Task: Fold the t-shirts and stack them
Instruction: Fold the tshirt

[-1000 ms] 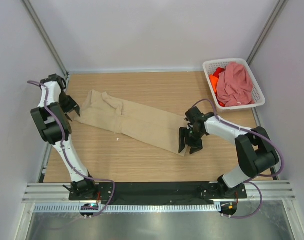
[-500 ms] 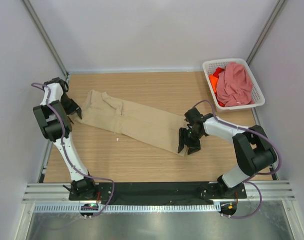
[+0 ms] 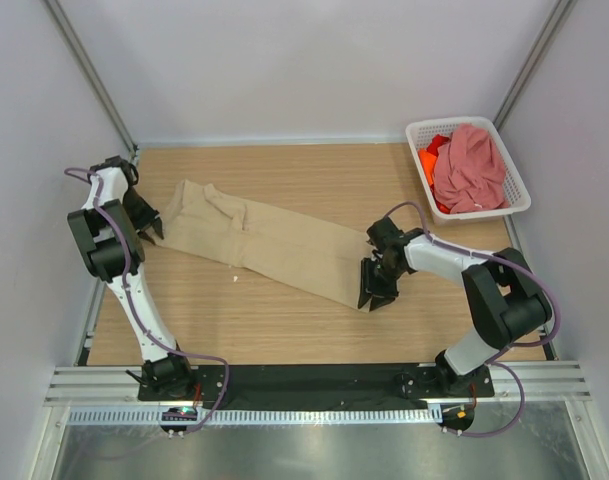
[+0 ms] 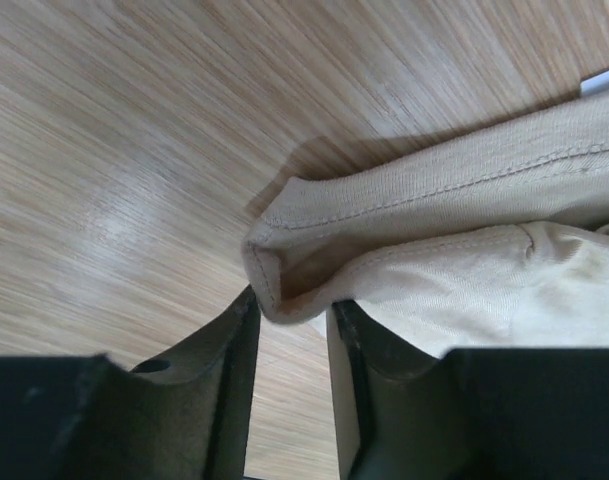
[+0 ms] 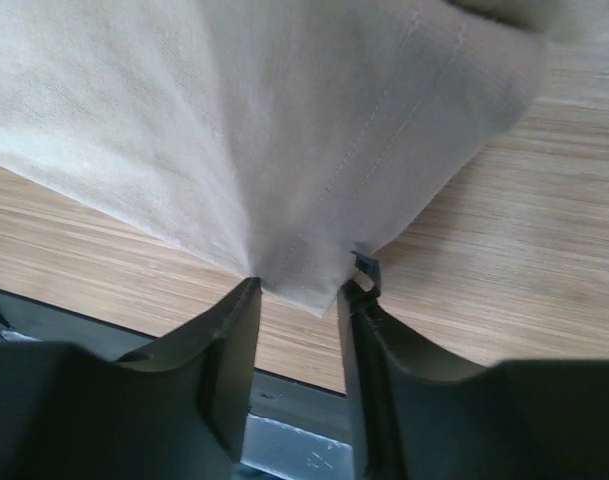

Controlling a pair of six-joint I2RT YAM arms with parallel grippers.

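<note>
Nearest me, bare wood-grain tabletop [image 3: 284,320] lies open in front of the beige-tan t-shirt [image 3: 264,240], a long soft folded strip with stitched hems. My right gripper [image 5: 299,290] straddles its near-right corner and my left gripper [image 4: 292,305] its rolled left end; whether either pinches, I can't tell. Beyond the strip's right end, a white lattice basket [image 3: 416,132] holds the dusty pink t-shirt [image 3: 469,170] and the bright orange t-shirt [image 3: 427,160]

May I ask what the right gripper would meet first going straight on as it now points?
Probably the corner of the beige-tan cloth t-shirt, between the fingers of the right gripper.
</note>
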